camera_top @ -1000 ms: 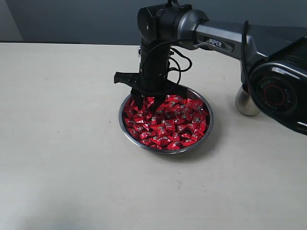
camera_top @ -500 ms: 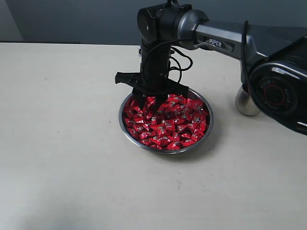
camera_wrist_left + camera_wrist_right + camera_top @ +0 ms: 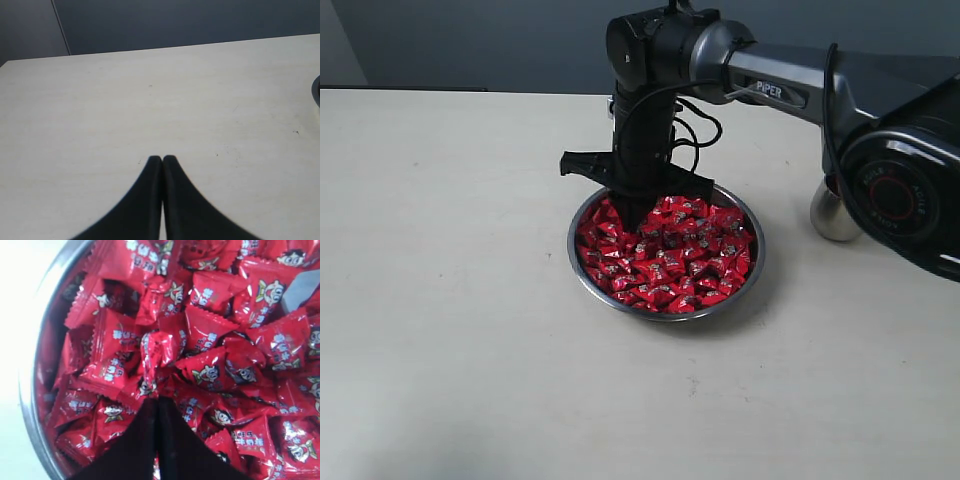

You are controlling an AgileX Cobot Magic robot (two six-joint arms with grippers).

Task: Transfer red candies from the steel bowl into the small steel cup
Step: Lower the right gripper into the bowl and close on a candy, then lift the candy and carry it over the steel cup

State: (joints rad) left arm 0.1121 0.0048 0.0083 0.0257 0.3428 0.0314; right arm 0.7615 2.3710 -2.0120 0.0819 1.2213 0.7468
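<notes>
The steel bowl (image 3: pixel 665 316) sits mid-table, heaped with red candies (image 3: pixel 670 265). My right gripper (image 3: pixel 632 222) reaches straight down into the bowl's back left part. In the right wrist view its fingers (image 3: pixel 159 400) are shut on a crumpled red candy (image 3: pixel 156 354) pinched at the tips, close to the bowl's rim (image 3: pixel 35 390). The small steel cup (image 3: pixel 832 215) stands to the right of the bowl, half hidden behind the right arm's base. My left gripper (image 3: pixel 162 158) is shut with nothing in it, over bare table, and is out of the exterior view.
The right arm (image 3: pixel 790 90) stretches across the back right of the pale table (image 3: pixel 470 330), with black cables (image 3: pixel 695 130) hanging by its wrist. A dark wall runs behind the table's far edge.
The right gripper's fingers stood apart in the candies a second ago; they have since closed together over a candy near the bowl's back left. The bowl and cup have not moved.
</notes>
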